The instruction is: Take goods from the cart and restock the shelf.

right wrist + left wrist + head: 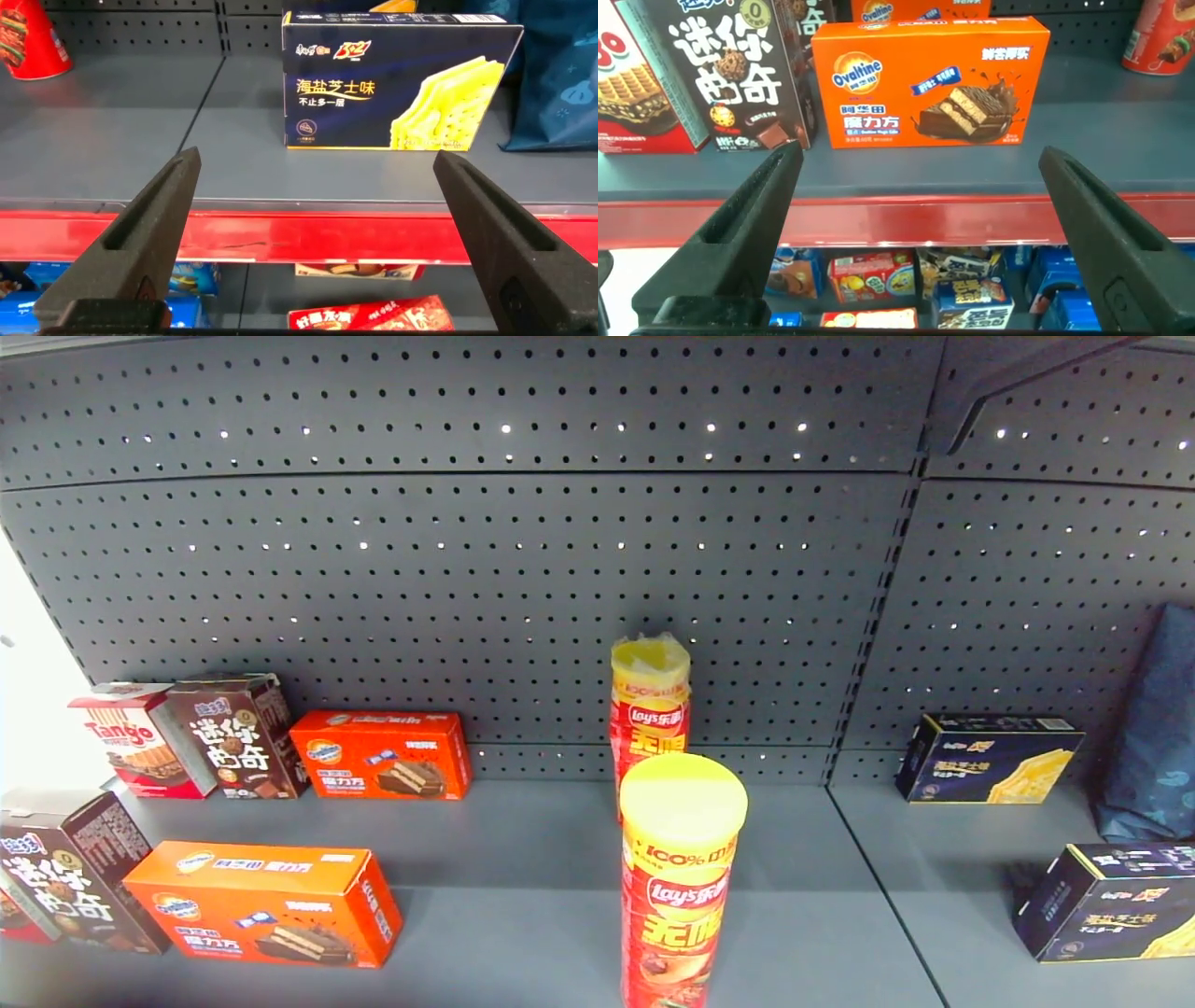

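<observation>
On the grey shelf (523,859) two red chip cans with yellow lids stand one behind the other, the front can (680,887) and the back can (650,705). Orange chocolate-wafer boxes lie at the left, one at the front (266,903) and one at the back (383,754). Dark blue cracker boxes (990,758) (1111,899) sit on the right. My left gripper (920,243) is open, held in front of the shelf's red edge, facing the orange box (929,82). My right gripper (318,233) is open, facing a dark blue cracker box (400,84).
Brown and red snack boxes (233,735) (65,882) stand at the shelf's left. A blue bag (1153,728) leans at the far right. A perforated back panel (523,588) closes the rear. The red price strip (906,219) fronts the shelf, with a lower shelf of goods (878,280) beneath.
</observation>
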